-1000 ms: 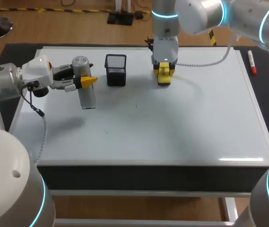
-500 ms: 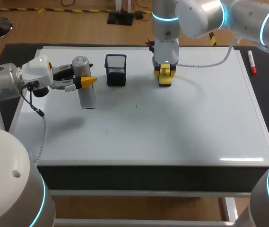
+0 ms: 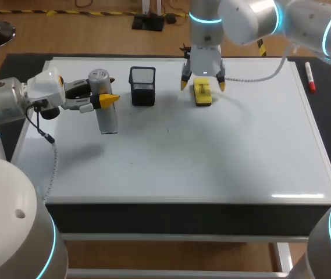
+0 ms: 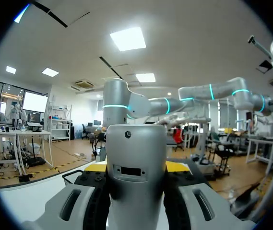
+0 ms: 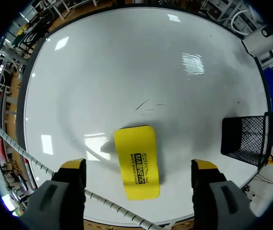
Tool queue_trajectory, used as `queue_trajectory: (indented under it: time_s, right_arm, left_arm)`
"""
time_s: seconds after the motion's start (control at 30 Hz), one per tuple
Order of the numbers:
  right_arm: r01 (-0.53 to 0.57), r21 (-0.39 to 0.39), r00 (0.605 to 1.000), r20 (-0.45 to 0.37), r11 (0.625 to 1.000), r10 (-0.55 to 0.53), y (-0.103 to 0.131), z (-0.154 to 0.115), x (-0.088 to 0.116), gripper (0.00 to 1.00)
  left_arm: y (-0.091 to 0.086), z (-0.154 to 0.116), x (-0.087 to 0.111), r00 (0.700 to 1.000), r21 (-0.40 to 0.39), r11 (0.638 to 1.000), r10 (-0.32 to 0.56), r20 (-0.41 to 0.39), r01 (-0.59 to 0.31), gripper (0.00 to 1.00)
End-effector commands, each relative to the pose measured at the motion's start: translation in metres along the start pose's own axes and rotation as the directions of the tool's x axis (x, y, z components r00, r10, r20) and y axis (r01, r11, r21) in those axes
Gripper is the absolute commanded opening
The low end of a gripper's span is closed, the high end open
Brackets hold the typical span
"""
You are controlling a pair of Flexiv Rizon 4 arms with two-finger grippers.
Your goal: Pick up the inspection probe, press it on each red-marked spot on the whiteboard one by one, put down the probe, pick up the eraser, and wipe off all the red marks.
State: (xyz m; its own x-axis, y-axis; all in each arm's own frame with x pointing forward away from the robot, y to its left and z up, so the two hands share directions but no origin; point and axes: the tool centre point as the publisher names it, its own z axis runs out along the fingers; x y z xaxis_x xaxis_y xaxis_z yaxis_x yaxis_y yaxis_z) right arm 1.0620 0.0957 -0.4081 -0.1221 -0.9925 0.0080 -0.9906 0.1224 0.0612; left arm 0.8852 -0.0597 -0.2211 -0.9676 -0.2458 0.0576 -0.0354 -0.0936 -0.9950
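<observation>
The grey cylindrical inspection probe (image 3: pixel 104 110) hangs upright over the whiteboard's (image 3: pixel 212 151) far left, with my left gripper (image 3: pixel 102 99) shut on its upper part. In the left wrist view the probe (image 4: pixel 136 182) fills the gap of the left gripper (image 4: pixel 136 167). The yellow eraser (image 3: pixel 202 93) lies flat on the board at the far middle. My right gripper (image 3: pixel 202 85) stands open just above it, one yellow tip on each side and clear of it. Looking down from the right wrist, the eraser (image 5: pixel 136 153) lies under the wide-open right gripper (image 5: pixel 138 166). I see no red marks on the board.
A black mesh cup (image 3: pixel 142 85) stands between the probe and the eraser, also seen as the mesh cup (image 5: pixel 246 139) beside the right gripper. A red marker (image 3: pixel 309 77) lies beyond the board's right edge. Faint dark strokes (image 5: pixel 148 105) show ahead of the eraser.
My right gripper has opened and let go of the eraser, which now lies on the board. The left arm with the probe has not moved.
</observation>
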Motion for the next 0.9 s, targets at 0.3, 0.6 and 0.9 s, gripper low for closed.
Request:
queue_trajectory:
  time_s: [0.3, 0.6, 0.9]
  right_arm:
    - [-0.257, -0.183, 0.894, 0.327, 0.949, 0.306, 0.001, -0.063, 0.035, 1.00]
    - [-0.363, -0.374, 0.702, 0.492, 0.853, 0.514, 0.000, -0.107, 0.053, 1.00]
    - [-0.514, -0.473, 0.524, 0.488, 0.716, 0.698, -0.001, -0.142, 0.079, 1.00]
  left_arm:
    - [-0.001, 0.000, -0.001, 1.000, 0.001, 1.000, 0.000, -0.004, 0.000, 0.00]
    - [-0.001, 0.000, -0.001, 1.000, 0.001, 1.000, 0.000, -0.004, 0.000, 0.00]
    - [-0.001, 0.000, -0.001, 1.000, 0.001, 1.000, 0.000, -0.004, 0.000, 0.00]
